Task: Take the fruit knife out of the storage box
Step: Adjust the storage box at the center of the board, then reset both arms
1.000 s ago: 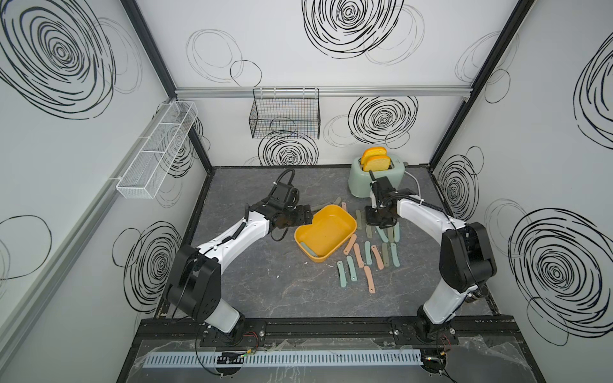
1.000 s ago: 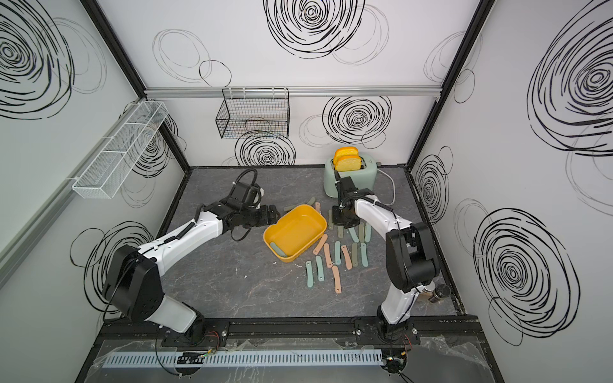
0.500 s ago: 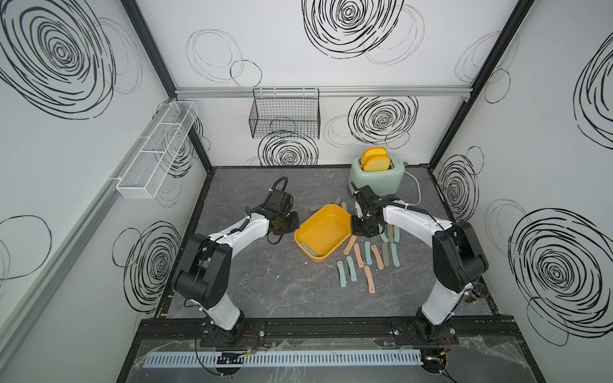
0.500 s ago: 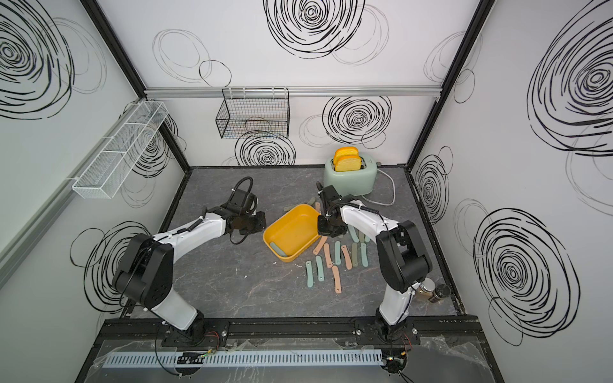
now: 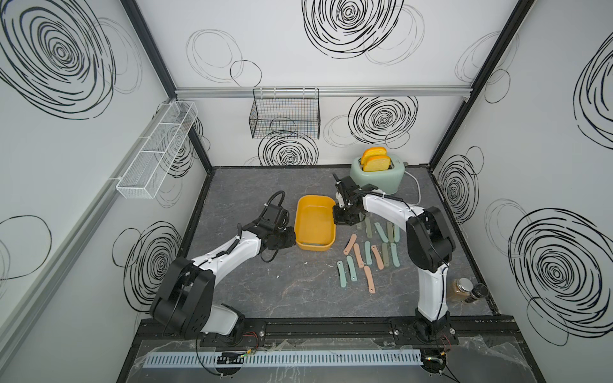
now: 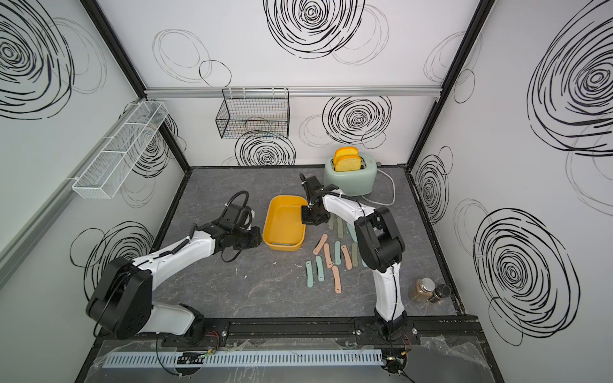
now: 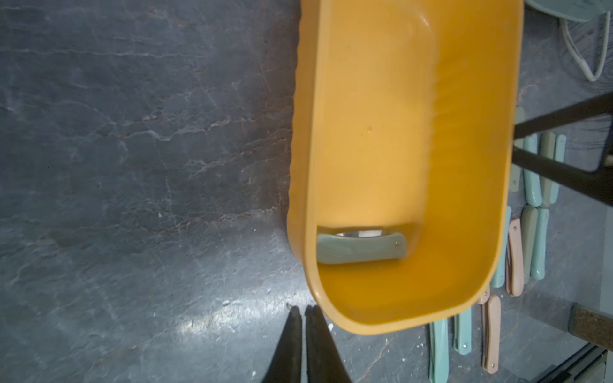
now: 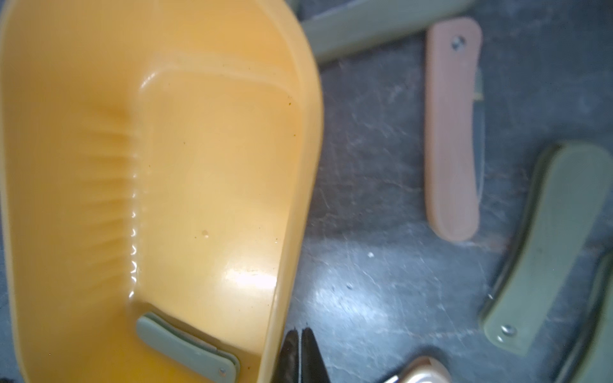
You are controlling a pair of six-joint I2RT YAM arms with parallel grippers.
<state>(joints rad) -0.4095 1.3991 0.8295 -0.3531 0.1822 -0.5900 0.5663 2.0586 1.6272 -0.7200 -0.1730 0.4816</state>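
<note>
The storage box point(image 5: 313, 215) is a mustard-yellow tub standing mid-table in both top views point(image 6: 283, 219). One grey-green folded fruit knife point(image 7: 360, 247) lies inside against the box's near end wall point(image 8: 187, 348). My left gripper point(image 7: 303, 310) is shut and empty, on the table just outside the box's near-left corner point(image 5: 293, 237). My right gripper point(image 8: 300, 331) is also shut and empty, low beside the outside of the box's right wall point(image 5: 335, 219). Neither gripper is inside the box point(image 7: 398, 132).
Several folded knives point(image 5: 365, 255) in green, teal and pink lie on the table right of the box. A mint toaster point(image 5: 378, 174) with toast stands at the back, two jars point(image 5: 464, 288) at the front right. A black wire basket point(image 5: 285, 116) and white mesh rack point(image 5: 156, 156) hang on the walls.
The box has turned from lying diagonally to lying front-to-back. My left gripper has shut and sits by its near-left corner. My right gripper came from near the toaster to the box's right wall.
</note>
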